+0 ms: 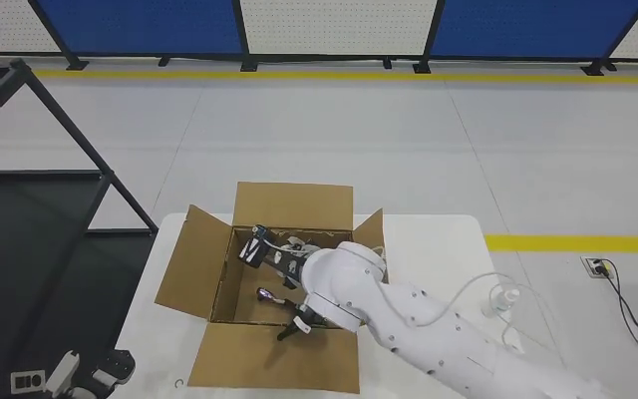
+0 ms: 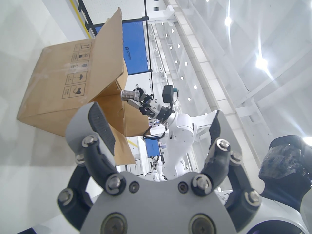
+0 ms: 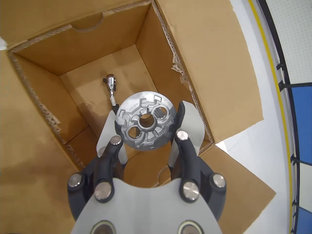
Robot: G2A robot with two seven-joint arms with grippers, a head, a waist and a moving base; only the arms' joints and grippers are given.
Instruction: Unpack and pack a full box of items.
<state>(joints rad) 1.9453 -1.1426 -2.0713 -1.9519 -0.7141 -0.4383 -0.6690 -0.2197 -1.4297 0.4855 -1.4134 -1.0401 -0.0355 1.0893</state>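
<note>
White counter [image 1: 439,239] on pale floor [image 1: 299,130], blue panels [image 1: 140,25] behind; an open cardboard box [image 3: 202,49] sits on it w/ a ratchet [image 3: 111,83] on its bottom. R arm [image 1: 399,299] reaches over the box, jaws closed on a metal disc [image 3: 146,124] held above the inside. L jaws, raised at the counter's left edge, gape wide, empty.
</note>
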